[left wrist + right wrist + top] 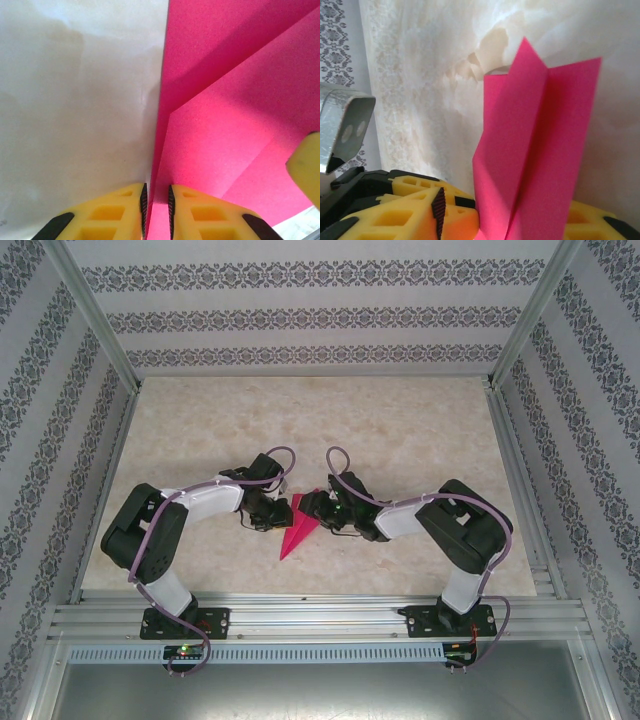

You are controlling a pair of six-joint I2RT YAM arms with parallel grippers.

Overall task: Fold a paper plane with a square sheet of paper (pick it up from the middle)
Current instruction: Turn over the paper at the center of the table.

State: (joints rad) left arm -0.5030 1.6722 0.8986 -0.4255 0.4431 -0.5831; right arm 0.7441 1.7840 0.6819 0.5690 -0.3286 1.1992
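Logging item one, the paper plane: location? (Clerk)

Middle of the table, between both arms. Magenta-pink, part folded, nose toward the near edge, flaps upright. (Checker)

Item two, left gripper? (Clerk)

Jaws nearly closed, nipping a folded edge of the plane. (Checker)

Item three, right gripper? (Clerk)

Jaws well apart, the upright crease rising between them. Whether they press the paper, I cannot tell. (Checker)

Handling note? (Clerk)

My judgement: a crease is being set. Use the left pinch as anchor, line the edges up before closing the right, and squeeze along the fold, not across it. Thin paper skews or tears easily. (Checker)

Surroundings, obstructions? (Clerk)

Patterned walls and metal frame rail, both well apart. One hazard: two grippers crowd one small sheet, with a yellow fingertip near the left's hold. (Checker)
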